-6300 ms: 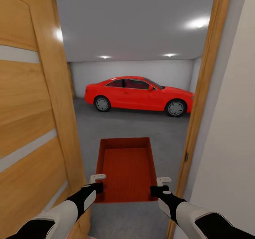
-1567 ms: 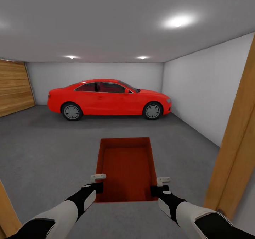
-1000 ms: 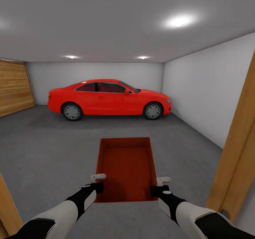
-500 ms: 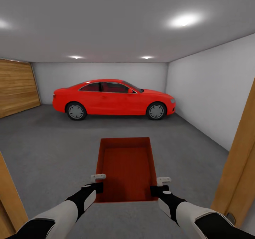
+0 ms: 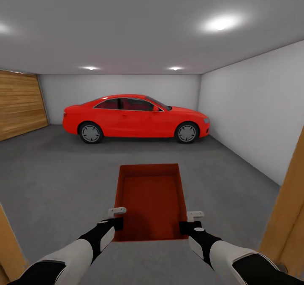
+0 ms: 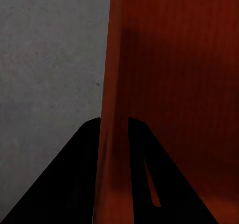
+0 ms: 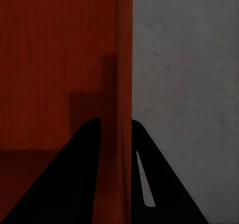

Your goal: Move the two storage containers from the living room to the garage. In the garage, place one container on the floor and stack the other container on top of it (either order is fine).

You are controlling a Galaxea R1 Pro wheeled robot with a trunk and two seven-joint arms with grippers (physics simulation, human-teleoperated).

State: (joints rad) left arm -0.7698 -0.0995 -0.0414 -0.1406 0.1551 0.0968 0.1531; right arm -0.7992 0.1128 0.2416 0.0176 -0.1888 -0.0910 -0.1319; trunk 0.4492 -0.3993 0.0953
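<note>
Bare garage ahead: grey-white walls, dark grey mottled concrete floor, glossy red coupe car parked broadside at the far wall, wooden door-frame posts at both near edges. Held out front, above that floor and well short of the car, one red-orange open-top rectangular storage container with thin plain walls.

Left gripper clamped on the bin's left wall near the near corner; in the left wrist view, dark fingers nearly closed, one each side of the thin wall. Right gripper likewise pinching the right wall, fingers straddling it.

Likely risks: thin walls flexing or slipping out of two edge pinches if the arms drift apart or lower unevenly, tipping the bin; releasing before the base meets the floor, so it drops; clipping the right door post while rolling through.

Long axis pointing straight away toward the car, short near wall closest, opening upward, apparently level.
</note>
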